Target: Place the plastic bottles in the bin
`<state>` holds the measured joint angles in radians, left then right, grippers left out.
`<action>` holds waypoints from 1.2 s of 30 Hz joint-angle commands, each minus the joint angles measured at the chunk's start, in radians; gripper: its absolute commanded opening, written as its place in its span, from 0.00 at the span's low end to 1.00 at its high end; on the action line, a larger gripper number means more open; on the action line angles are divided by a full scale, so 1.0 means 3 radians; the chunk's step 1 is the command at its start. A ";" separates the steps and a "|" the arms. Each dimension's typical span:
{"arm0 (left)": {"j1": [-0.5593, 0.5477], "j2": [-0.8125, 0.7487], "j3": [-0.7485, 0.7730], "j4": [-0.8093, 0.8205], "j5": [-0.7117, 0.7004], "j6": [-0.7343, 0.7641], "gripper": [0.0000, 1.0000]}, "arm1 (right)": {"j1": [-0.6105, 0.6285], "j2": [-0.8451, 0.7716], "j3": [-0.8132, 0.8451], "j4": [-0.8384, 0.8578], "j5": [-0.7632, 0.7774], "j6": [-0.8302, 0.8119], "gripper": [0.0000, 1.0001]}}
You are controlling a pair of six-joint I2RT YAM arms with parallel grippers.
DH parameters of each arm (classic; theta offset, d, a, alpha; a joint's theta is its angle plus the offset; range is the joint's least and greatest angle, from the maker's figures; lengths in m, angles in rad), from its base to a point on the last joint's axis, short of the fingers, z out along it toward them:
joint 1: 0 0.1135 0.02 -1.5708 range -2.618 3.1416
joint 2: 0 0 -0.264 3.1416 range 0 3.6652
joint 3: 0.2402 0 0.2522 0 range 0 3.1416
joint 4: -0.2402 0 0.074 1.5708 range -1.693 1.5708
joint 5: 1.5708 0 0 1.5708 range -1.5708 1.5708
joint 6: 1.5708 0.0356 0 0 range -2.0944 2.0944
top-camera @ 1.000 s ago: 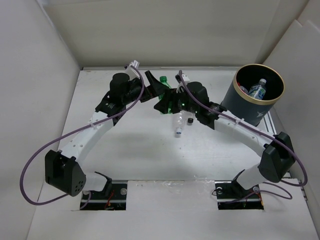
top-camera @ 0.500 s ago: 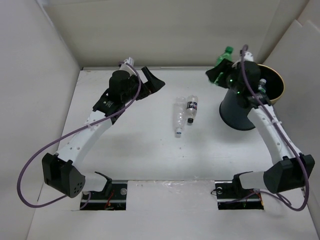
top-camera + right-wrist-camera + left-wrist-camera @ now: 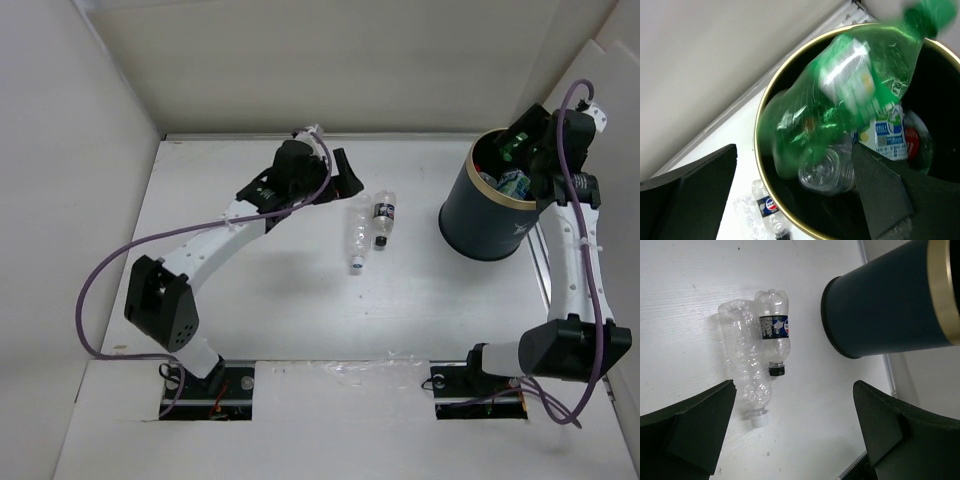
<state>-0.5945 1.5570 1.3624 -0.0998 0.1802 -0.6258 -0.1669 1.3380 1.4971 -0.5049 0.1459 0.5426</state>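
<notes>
My right gripper hangs open over the bin. A green bottle shows blurred in the bin's mouth, free of both fingers. Under it lie a blue-and-white labelled bottle, a red-capped one and a clear one. On the table, two plastic bottles lie side by side: a crumpled clear one with a white cap and a dark-labelled, black-capped one. My left gripper is open well above the table, short of them, holding nothing.
The bin stands at the table's right edge, close to the right wall. White walls enclose the table on three sides. Purple cables loop from both arms.
My right arm carried the green bottle from mid-table up over the bin and opened its jaws. My left arm swung right, toward the two bottles on the table.
</notes>
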 commanded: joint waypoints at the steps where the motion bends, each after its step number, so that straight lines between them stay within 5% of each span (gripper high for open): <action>1: -0.0064 0.0178 0.0249 -0.0107 -0.0192 0.0199 1.00 | 0.0019 -0.0047 0.0158 -0.0198 0.0229 0.0006 1.00; 7: -0.0125 0.0567 0.0520 -0.0327 -0.0381 0.0261 1.00 | -0.0011 -0.0134 0.0353 -0.0566 0.0398 0.0006 1.00; 19: -0.0217 0.1405 0.0955 -0.0532 -0.0483 0.0261 1.00 | 0.0019 -0.1202 -0.0357 -0.0209 -0.0348 0.0006 1.00; 29: -0.0217 0.2111 0.1477 -0.0746 -0.0657 0.0189 1.00 | 0.0280 -0.1350 -0.0593 -0.0219 -0.0681 -0.0060 1.00; 33: -0.0217 0.2331 0.1635 -0.0909 -0.0876 0.0128 0.91 | 0.0459 -0.1499 -0.0665 -0.0219 -0.0681 -0.0060 1.00; 36: -0.0217 0.2454 0.1707 -0.1068 -0.1086 0.0097 0.71 | 0.0592 -0.1576 -0.0634 -0.0219 -0.0681 -0.0060 1.00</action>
<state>-0.6544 2.2791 1.8282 -0.3428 -0.0696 -0.5800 -0.0208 0.9054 1.2877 -0.6071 -0.0429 0.5385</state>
